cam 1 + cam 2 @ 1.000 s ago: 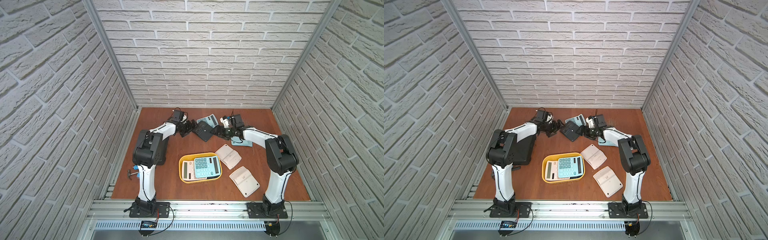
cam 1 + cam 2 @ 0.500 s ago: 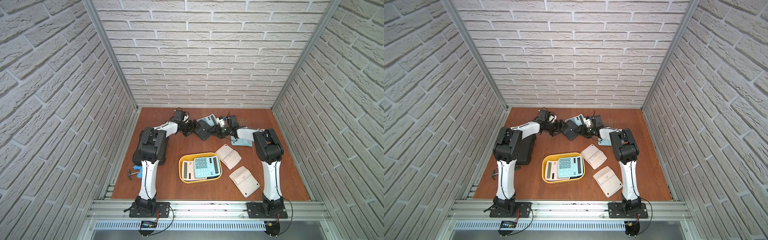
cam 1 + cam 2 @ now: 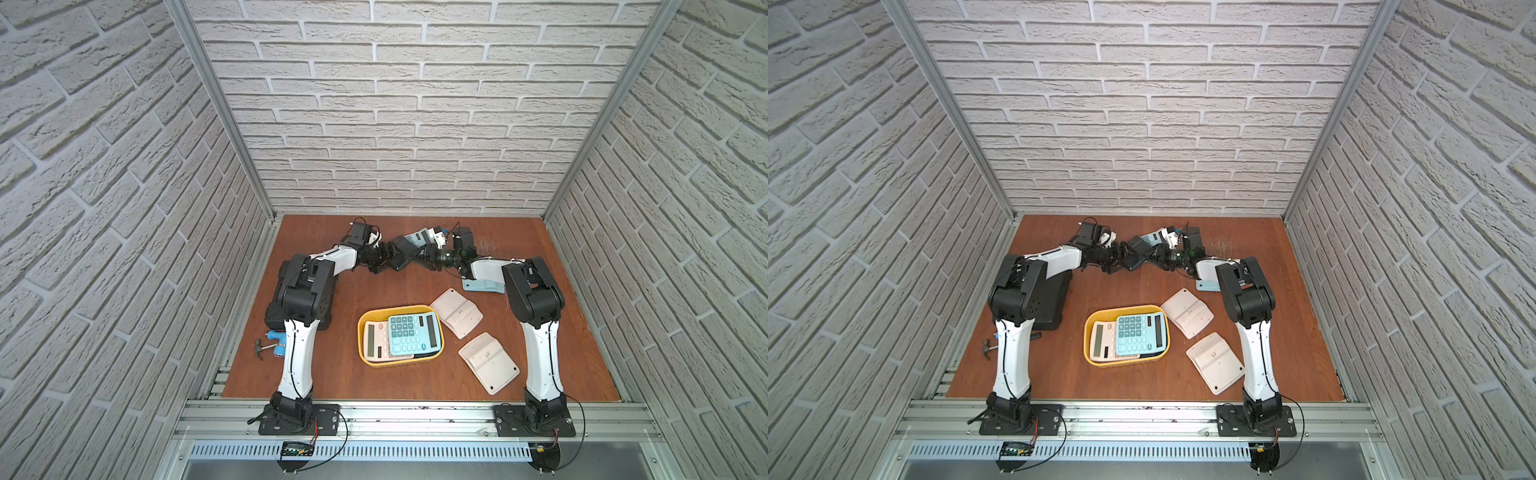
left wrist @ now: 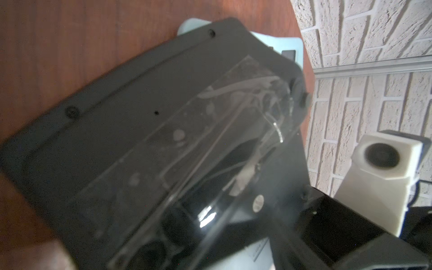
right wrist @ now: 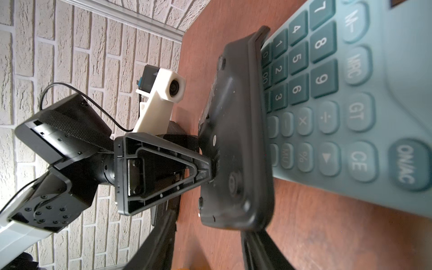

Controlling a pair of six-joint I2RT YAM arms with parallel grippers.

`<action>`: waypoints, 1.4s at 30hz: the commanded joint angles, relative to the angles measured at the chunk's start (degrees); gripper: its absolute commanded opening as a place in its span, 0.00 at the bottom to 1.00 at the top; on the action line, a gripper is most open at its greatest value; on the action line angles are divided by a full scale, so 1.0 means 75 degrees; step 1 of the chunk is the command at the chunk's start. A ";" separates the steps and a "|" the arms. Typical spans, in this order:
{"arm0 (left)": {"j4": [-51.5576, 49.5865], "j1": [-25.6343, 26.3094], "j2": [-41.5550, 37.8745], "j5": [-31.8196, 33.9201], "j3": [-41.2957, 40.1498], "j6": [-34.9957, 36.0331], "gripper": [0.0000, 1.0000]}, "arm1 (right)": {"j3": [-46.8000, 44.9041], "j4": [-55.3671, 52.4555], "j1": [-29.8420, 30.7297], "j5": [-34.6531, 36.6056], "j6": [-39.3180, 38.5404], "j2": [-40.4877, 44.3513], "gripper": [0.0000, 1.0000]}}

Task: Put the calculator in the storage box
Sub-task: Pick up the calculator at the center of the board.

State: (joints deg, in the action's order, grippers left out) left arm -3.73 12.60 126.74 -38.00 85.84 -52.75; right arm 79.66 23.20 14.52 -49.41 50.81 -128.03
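Observation:
A black calculator (image 3: 401,254) stands tilted at the back of the table, its back showing, propped against a light blue calculator (image 5: 339,93). My left gripper (image 3: 384,259) is at its left edge, and one finger (image 5: 201,163) touches its back; its jaws are open. My right gripper (image 5: 210,224) is closing, its two fingers on either side of the black calculator's (image 5: 236,140) near end, with a gap on one side. The yellow storage box (image 3: 360,336) sits mid-table, with a white and a blue calculator inside.
Two white calculators (image 3: 457,311) (image 3: 488,368) lie face down to the right of the box. A blue object (image 3: 484,286) lies under the right arm. A black hard case (image 3: 276,309) and a hammer (image 3: 266,345) are by the left arm. The brick wall is close behind.
Both grippers have drawn their jaws narrower at the black calculator. Both arms have shifted, the right elbow swinging inward. The calculator has stayed in about the same spot.

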 commanded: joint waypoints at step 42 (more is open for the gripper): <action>-0.0779 -0.0776 -0.1313 0.0083 0.0087 0.0627 0.82 | -0.0628 0.3608 0.0138 0.0221 0.2482 -0.0504 0.03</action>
State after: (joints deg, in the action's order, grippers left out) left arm -4.99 7.86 113.43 -39.86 82.02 -51.79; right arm 73.69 46.02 15.59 -47.05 68.86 -134.54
